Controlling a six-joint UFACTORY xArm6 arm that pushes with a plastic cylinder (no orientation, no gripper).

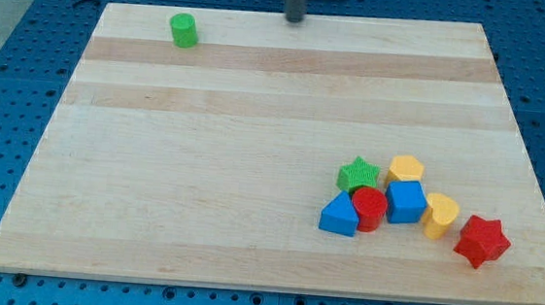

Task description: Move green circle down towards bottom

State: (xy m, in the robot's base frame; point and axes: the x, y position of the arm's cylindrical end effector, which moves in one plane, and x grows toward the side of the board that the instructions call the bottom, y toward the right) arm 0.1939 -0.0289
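Note:
The green circle (184,30), a short green cylinder, stands alone near the top left corner of the wooden board (203,167). My tip (294,20) is at the board's top edge, near the middle, well to the right of the green circle and not touching it.
A cluster of blocks sits at the lower right: a green star (357,174), a yellow hexagon (407,168), a red cylinder (368,209), a blue triangle (339,217), a blue cube (406,201), a yellow heart (440,213) and a red star (482,240). A blue pegboard (6,73) surrounds the board.

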